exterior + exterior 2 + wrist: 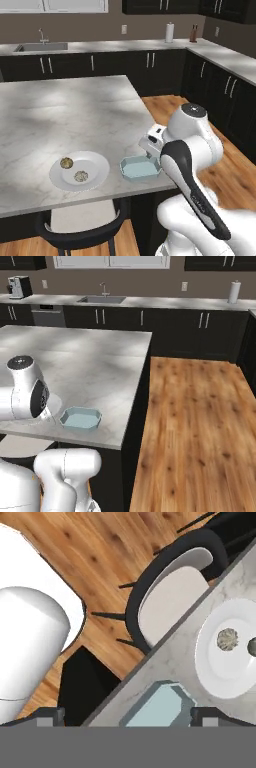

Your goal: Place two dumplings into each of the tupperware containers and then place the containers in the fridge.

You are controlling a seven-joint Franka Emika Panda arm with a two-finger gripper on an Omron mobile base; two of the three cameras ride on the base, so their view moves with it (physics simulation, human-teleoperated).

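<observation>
Beige dumplings (73, 169) sit on the white plate (97, 175) on the marble worktop (60, 115), off to the left of the spread-open tool (125, 716), which hangs over the light blue tub (140, 168) holding nothing.

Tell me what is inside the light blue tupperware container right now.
The light blue container near the island counter's edge looks empty: just its pale floor. Both dumplings lie on the white plate beside it. The arm hides its corner nearest the robot.
</observation>
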